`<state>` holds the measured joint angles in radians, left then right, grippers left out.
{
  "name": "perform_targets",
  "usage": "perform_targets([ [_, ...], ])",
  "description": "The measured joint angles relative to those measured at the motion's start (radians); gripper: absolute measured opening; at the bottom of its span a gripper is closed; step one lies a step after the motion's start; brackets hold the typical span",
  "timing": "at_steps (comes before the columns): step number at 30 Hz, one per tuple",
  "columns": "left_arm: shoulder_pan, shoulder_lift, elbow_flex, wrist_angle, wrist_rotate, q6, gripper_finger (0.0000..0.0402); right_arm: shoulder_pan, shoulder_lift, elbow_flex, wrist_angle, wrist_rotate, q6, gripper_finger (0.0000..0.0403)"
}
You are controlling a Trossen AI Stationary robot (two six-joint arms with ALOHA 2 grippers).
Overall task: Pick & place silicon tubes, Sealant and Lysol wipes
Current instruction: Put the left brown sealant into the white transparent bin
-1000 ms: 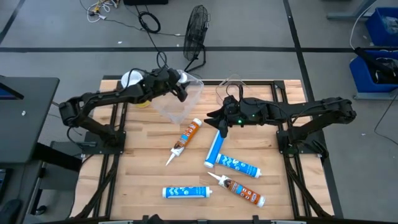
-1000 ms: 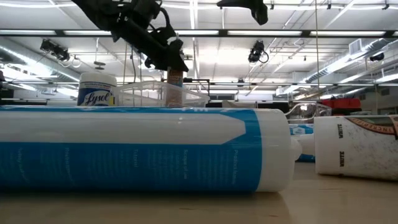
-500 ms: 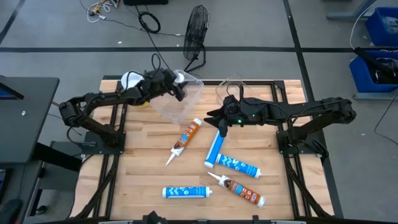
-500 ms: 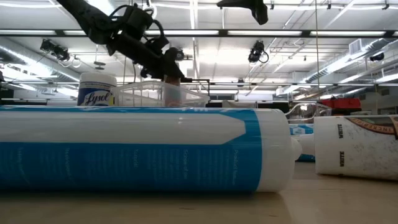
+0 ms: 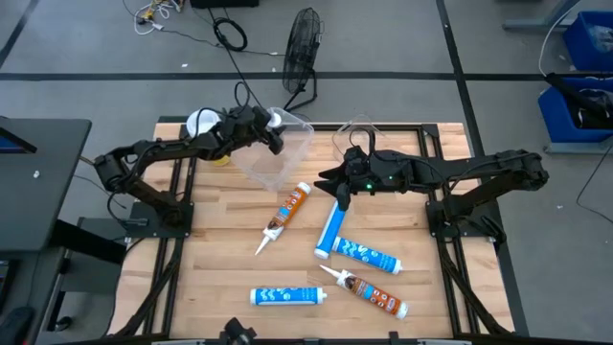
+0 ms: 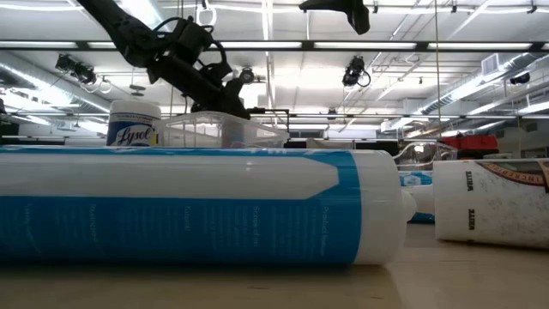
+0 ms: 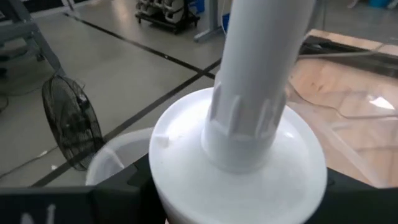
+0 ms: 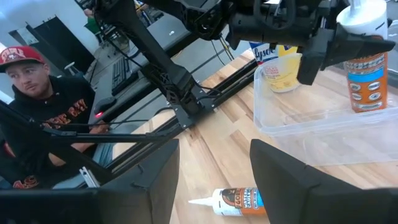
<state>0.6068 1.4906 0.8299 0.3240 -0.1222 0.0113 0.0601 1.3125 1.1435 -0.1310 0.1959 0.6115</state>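
Left hand (image 8: 292, 28) dropped, gripping orange tube (image 8: 365, 74) upright in bin (image 8: 298, 124); release may topple it. Right hand (image 5: 342, 192) hovers part-open, empty.

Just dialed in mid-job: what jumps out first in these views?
The left hand holds an orange-brown tube upright inside the clear bin at the table's back, beside the Lysol wipes. The right hand hovers open above a blue-and-white tube at mid-table.
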Motion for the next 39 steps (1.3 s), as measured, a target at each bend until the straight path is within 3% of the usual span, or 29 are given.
perform_targets([
  [27, -0.002, 0.035, 0.002, 0.005, 0.013, 0.002, 0.0241, 0.000, -0.001, 0.000, 0.003, -0.001, 0.008, 0.0201],
  [39, -0.002, 0.035, 0.001, -0.002, 0.012, 0.003, 0.0302, 0.000, -0.001, 0.000, 0.002, -0.002, 0.006, 0.0201],
])
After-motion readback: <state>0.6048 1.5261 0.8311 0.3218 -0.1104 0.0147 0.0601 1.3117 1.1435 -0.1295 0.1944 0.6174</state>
